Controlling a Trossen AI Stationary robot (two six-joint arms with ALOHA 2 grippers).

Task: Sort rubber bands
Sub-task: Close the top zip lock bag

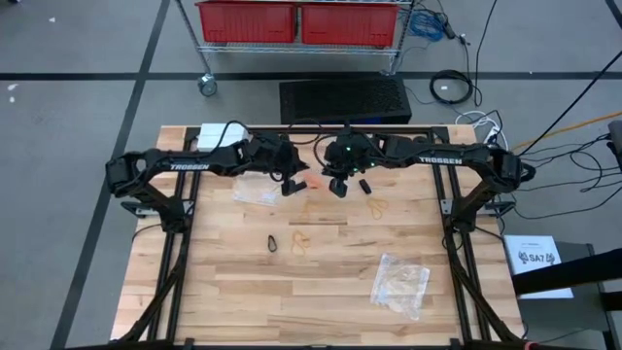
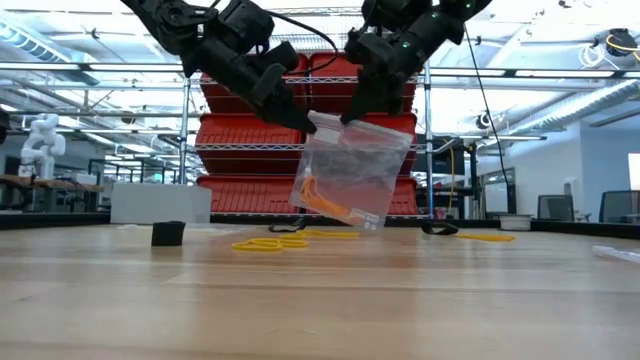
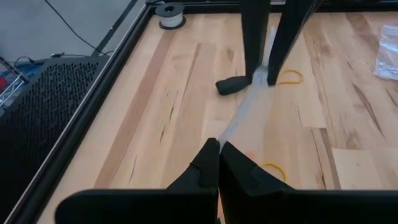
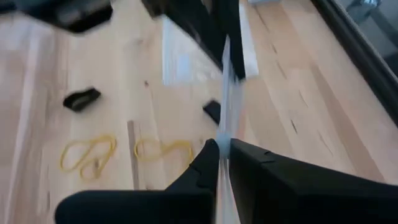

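A clear plastic bag (image 2: 355, 170) with orange-red rubber bands (image 2: 322, 199) inside hangs above the table between both grippers. My left gripper (image 2: 303, 121) is shut on its one top corner, my right gripper (image 2: 352, 112) is shut on the top edge short of the other. In the high view the two grippers (image 1: 290, 185) (image 1: 337, 185) stand side by side over the table's far middle. Loose tan-yellow bands (image 1: 302, 238) (image 1: 377, 206) and black bands (image 1: 274, 243) (image 1: 366, 184) lie flat on the wood. My left gripper (image 3: 219, 152) pinches the bag's top edge at its left corner (image 3: 225, 134) between both fingers, slanting down from the left. The bag is lifted clear and hangs below. My right gripper (image 4: 224, 148) pinches the top edge short of the right corner (image 4: 226, 127), slanting down from the right. The edge (image 4: 225, 74) runs straight between the two grippers.
Two more clear bags lie on the table, one toward the far left (image 1: 255, 191), one toward the near right (image 1: 400, 282). A white box (image 1: 216, 135) sits at the far left edge. Yellow bands (image 4: 87, 152) (image 4: 163, 149) lie below the hanging bag.
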